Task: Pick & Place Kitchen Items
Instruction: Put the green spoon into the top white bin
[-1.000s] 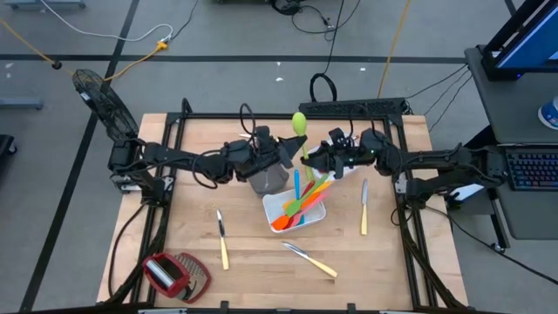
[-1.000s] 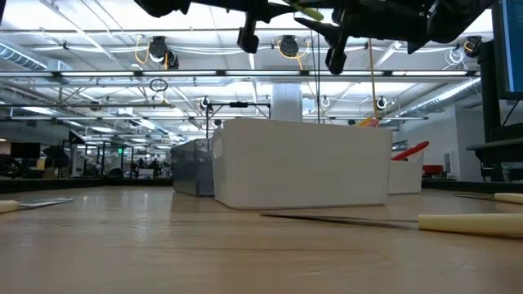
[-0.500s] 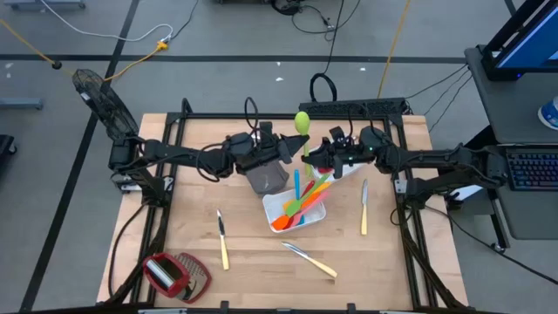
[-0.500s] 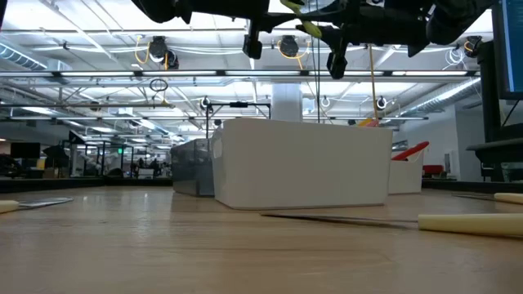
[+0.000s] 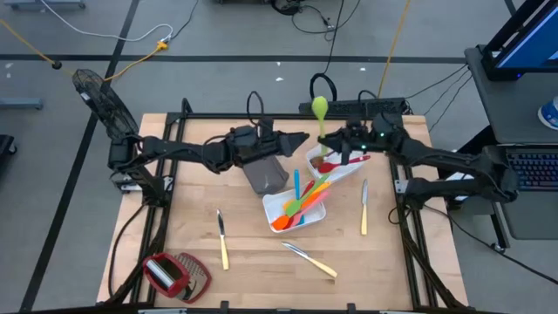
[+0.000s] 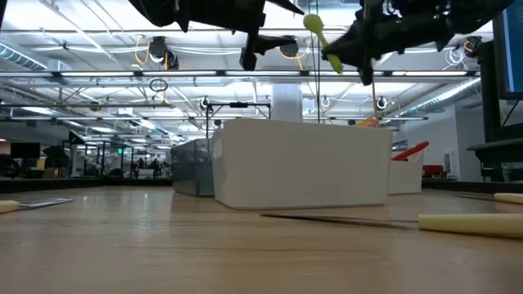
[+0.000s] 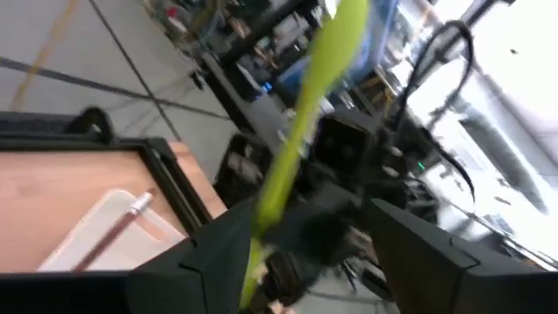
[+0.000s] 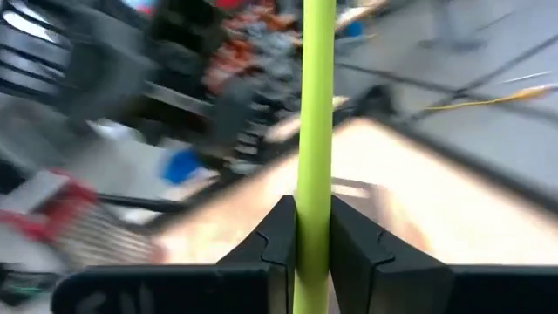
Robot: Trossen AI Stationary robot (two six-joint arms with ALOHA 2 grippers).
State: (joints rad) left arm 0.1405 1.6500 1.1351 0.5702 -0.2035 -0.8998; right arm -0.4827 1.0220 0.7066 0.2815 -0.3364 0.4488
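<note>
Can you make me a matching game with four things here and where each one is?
Things:
1. green spoon
2. red-and-mesh tool
3. orange spatula
4. grey tray

Places:
A. lying in the white tray
B. near the table's front left corner
C. held up in the air by the right tool
D. on the table just under the left tool

Pairs: 1-C, 2-B, 3-A, 4-D
</note>
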